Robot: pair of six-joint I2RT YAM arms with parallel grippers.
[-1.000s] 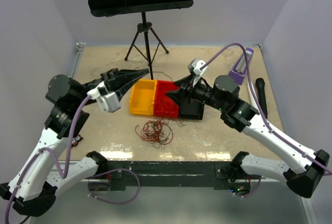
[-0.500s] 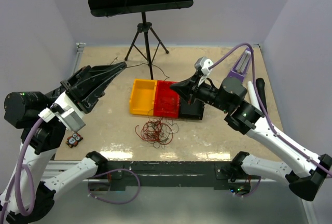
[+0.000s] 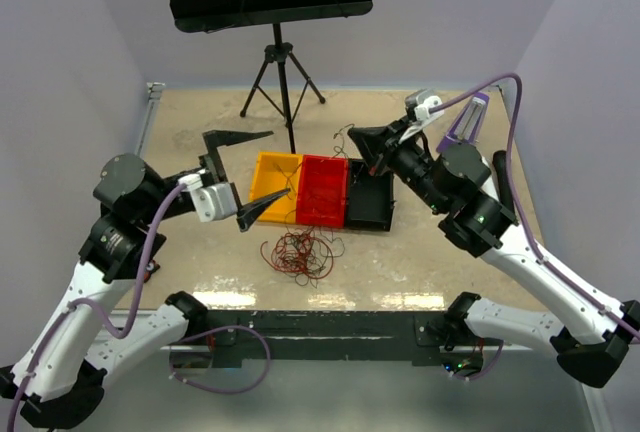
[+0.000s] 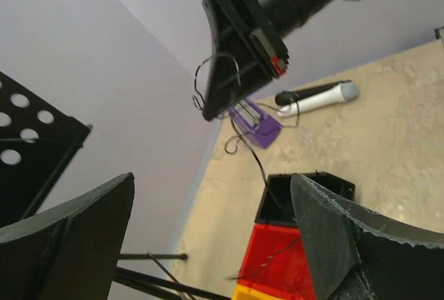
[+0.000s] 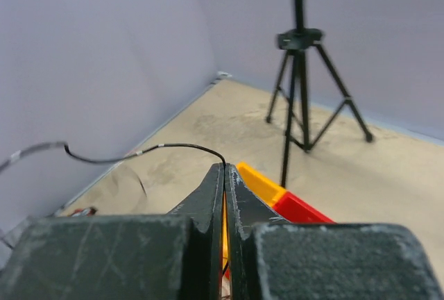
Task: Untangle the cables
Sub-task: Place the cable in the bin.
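Note:
The cables lie as a loopy clump of thin red and black wires (image 3: 298, 253) on the table in front of the bins. My right gripper (image 3: 353, 133) (image 5: 225, 169) hangs above the back of the red bin (image 3: 323, 190), shut on one thin black cable (image 5: 159, 147). That cable (image 4: 258, 164) trails down from it toward the bins. My left gripper (image 3: 281, 162) (image 4: 214, 178) stands wide open over the yellow bin (image 3: 275, 187) with nothing between its fingers. It points toward the right gripper (image 4: 225, 88).
A yellow, a red and a black bin (image 3: 369, 199) stand in a row at mid-table. A tripod (image 3: 284, 77) carrying a black perforated board stands at the back. A purple holder (image 3: 463, 128), a black microphone and a white microphone lie at the right.
My left gripper has opened wide and swung from the far left back over the yellow bin. My right gripper, now shut, has risen and moved back to the right with the black cable.

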